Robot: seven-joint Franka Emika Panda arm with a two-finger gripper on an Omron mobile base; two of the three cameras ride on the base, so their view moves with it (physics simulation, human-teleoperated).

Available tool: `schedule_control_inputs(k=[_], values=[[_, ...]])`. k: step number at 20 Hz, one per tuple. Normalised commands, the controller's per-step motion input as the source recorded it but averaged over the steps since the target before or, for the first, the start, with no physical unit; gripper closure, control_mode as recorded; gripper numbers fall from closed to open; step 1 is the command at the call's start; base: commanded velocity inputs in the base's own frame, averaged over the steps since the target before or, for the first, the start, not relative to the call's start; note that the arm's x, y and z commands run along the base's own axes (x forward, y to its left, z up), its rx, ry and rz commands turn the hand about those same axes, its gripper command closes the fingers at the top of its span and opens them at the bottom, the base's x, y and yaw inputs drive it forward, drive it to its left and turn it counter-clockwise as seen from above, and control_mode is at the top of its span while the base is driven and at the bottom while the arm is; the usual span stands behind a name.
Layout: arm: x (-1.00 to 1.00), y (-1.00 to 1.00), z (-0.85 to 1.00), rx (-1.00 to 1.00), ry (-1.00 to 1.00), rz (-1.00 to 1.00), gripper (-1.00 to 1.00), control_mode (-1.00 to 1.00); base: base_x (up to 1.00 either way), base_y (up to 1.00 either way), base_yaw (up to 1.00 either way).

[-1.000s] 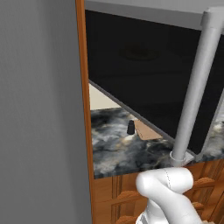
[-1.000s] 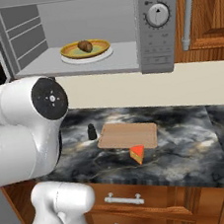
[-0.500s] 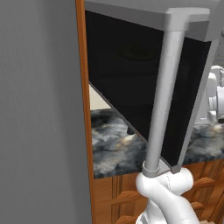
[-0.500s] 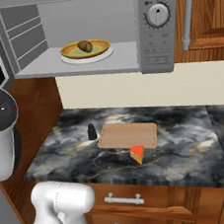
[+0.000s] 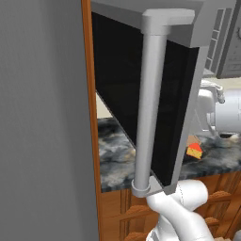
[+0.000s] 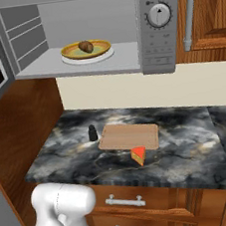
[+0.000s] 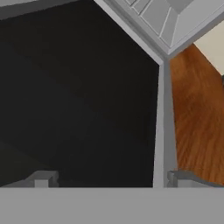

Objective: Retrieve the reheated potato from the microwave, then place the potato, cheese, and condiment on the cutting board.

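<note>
Nearest in the hand view, the gripper (image 7: 111, 179) is seen with its two grey tips set wide apart, nothing between them, facing the black glass inside of the door. In the left base view much of the counter is hidden by the swung-open door (image 5: 155, 94) and its thick grey handle (image 5: 149, 108); the cheese (image 5: 194, 151) is made out past the door's edge, and the arm's white body (image 5: 221, 113) is cut off at the right. The arm is held raised at door height.

On the dark marbled counter (image 6: 189, 145) the cheese (image 6: 138, 155) is found at the near edge of the cutting board (image 6: 129, 136), seemingly touching it. The condiment (image 6: 92, 132) is stood upright just beside the board's left edge. Wooden drawers (image 6: 161, 204) are seen below.

Farther back, the microwave (image 6: 160, 29) is seen open; the potato (image 6: 86, 46) is set on a yellow plate (image 6: 102, 48) inside.
</note>
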Motion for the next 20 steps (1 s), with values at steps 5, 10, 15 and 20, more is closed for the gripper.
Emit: schedule_control_inputs(k=[5,10,15,20], values=[[0.03,-0.05,0.09,-0.08,-0.01,-0.1,-1.0,-1.0,0.0,0.0,0.0],[0.0,-0.34,0.2,-0.09,0.0,-0.02,-1.0,-1.0,0.0,0.0,0.0],[0.0,-0.56,0.17,-0.1,0.0,0.0,-1.0,-1.0,0.0,0.0,0.0],[0.02,-0.57,0.13,-0.22,0.0,-0.01,-1.0,-1.0,0.0,0.0,0.0]])
